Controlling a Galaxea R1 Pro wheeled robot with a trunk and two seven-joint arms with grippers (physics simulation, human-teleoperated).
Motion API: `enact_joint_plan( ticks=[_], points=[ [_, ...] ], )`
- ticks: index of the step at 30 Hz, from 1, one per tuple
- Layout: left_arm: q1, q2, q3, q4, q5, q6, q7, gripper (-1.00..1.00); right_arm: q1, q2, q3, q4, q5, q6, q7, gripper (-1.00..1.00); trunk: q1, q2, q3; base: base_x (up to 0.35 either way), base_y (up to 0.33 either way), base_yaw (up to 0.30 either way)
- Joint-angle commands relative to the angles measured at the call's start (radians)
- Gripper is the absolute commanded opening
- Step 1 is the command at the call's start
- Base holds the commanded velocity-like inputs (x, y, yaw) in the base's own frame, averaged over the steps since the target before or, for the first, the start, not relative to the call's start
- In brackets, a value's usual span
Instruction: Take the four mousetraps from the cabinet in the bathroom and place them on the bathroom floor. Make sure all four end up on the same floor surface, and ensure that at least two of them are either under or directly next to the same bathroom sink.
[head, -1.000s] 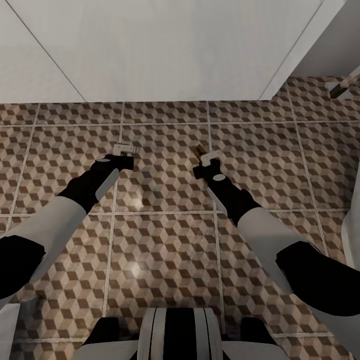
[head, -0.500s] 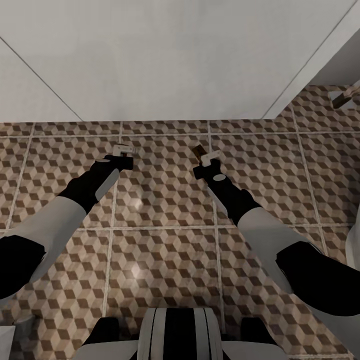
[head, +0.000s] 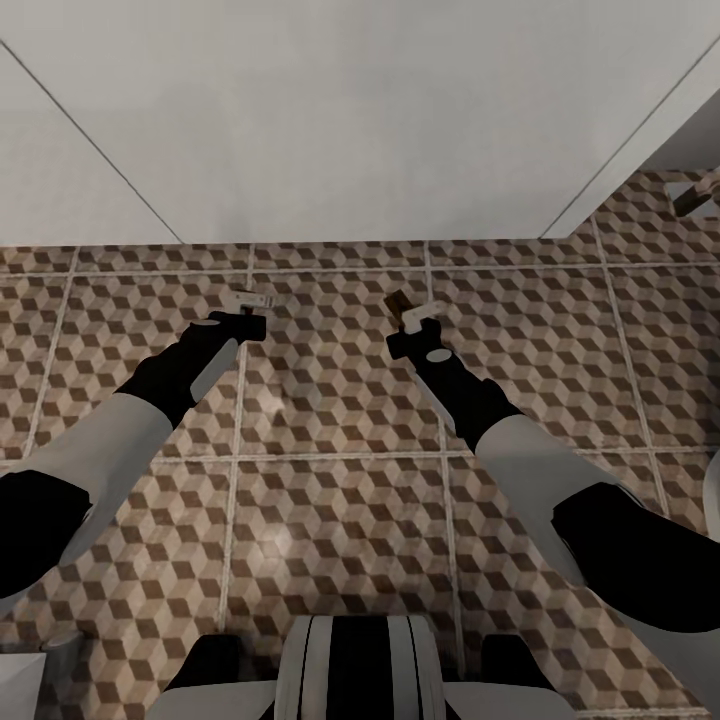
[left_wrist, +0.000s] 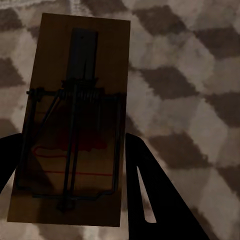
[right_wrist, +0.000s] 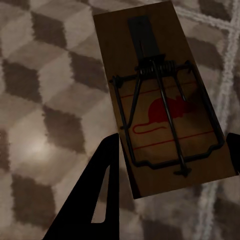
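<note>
Head view: both arms extended over the bathroom floor (head: 330, 400), short of a white wall panel (head: 350, 120). L gripper (head: 250, 305) pinches a mousetrap (left_wrist: 75, 120) betw. its two fingers (left_wrist: 150, 195), board held above the cube-pattern tiles. R gripper (head: 415, 312) likewise clamps a second mousetrap (right_wrist: 162, 100), red mouse print up, its tip (head: 397, 298) toward the wall panel.
</note>
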Motion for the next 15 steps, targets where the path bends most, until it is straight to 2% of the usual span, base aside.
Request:
enact_joint_plan(
  ticks=[1, 5, 12, 15],
  points=[
    [-0.001, 0.002, -0.008, -0.002, 0.007, 0.004, 0.01, -1.0, -0.001, -0.001, 0.008, -0.001, -0.011, 0.005, -0.008, -1.0, 0.0, 0.0, -0.001, 0.0, 0.007, 0.0],
    [-0.001, 0.002, -0.008, -0.002, 0.007, 0.004, 0.01, -1.0, -0.001, -0.002, 0.008, -0.001, -0.011, 0.005, -0.008, -1.0, 0.0, 0.0, -0.001, 0.059, 0.003, 0.0],
    [-0.001, 0.002, -0.008, -0.003, 0.007, 0.004, 0.011, -1.0, 0.001, -0.002, 0.008, -0.001, -0.011, 0.005, -0.008, -1.0, 0.0, 0.0, -0.001, 0.265, 0.0, 0.0],
    [-0.001, 0.002, -0.008, -0.003, 0.007, 0.004, 0.01, -1.0, 0.001, -0.002, 0.008, -0.001, -0.011, 0.005, -0.008, -1.0, 0.0, 0.0, -0.001, 0.132, 0.0, 0.0]
  ],
)
